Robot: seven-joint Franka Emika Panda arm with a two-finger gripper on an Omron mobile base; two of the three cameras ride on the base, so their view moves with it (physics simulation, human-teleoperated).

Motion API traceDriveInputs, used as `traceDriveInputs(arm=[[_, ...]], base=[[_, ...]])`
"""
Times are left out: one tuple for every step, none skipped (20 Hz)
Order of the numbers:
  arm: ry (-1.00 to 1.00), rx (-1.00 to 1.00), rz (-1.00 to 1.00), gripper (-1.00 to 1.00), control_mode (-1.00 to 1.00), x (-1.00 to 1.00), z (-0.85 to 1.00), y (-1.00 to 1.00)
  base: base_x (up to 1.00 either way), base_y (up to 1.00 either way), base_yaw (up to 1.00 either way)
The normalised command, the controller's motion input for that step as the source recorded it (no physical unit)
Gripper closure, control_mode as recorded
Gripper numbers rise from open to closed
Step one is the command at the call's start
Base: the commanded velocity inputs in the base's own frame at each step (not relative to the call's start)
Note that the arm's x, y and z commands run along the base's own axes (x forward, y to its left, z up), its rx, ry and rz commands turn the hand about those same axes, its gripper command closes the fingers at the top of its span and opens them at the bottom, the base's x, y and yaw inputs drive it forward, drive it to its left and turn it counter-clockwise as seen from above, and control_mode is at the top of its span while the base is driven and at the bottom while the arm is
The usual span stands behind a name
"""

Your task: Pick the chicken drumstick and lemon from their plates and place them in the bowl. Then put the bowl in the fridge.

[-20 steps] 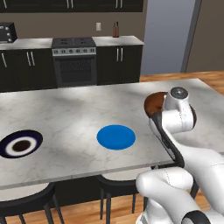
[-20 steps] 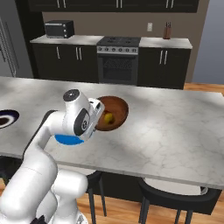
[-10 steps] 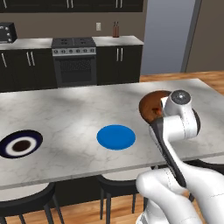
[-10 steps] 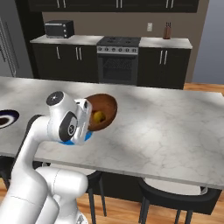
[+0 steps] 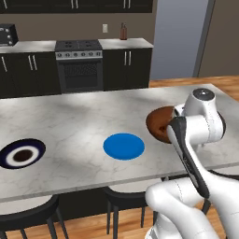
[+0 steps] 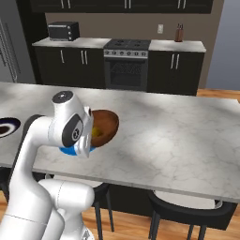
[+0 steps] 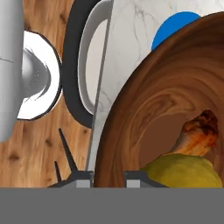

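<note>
Brown wooden bowl (image 7: 175, 100) hangs tilted above the bench (image 6: 178, 136) top near the plain blue plate (image 5: 123, 146), pinched at its rim by the claw (image 7: 109, 175), whose jaws are nearly closed on the wall. The lemon (image 7: 183, 173) and the chicken drumstick (image 7: 199, 131) lie inside. With so thin a grip, I judge a swing toward the fridge could tip the bowl and spill both.

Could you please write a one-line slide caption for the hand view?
Claw shut on the wooden bowl's rim, with drumstick and lemon inside.
</note>
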Motion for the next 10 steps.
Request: traceDriveInputs(arm=[[0.09,0.14,0.14,1.00,-1.00,-0.23,0.00,0.00],[0.04,0.14,0.14,1.00,-1.00,-0.20,0.00,0.00],[0.00,0.15,0.12,1.00,-1.00,-0.23,0.00,0.00],[0.00,0.13,0.09,1.00,-1.00,-0.25,0.00,0.00],[0.00,0.12,0.07,1.00,-1.00,-0.27,0.00,0.00],[0.00,0.12,0.04,1.00,-1.00,-0.24,0.00,0.00],[0.00,0.12,0.03,1.00,-1.00,-0.24,0.00,0.00],[0.00,0.12,0.01,1.00,-1.00,-0.22,0.00,0.00],[0.00,0.12,0.00,1.00,-1.00,-0.21,0.00,0.00],[0.00,0.09,0.00,1.00,-1.00,-0.16,0.00,0.01]], base=[[0.00,0.00,0.00],[0.00,0.00,0.00],[0.00,0.00,0.00],[0.00,0.00,0.00],[0.00,0.00,0.00],[0.00,0.00,0.00],[0.00,0.00,0.00],[0.00,0.00,0.00],[0.00,0.00,0.00],[0.00,0.00,0.00]])
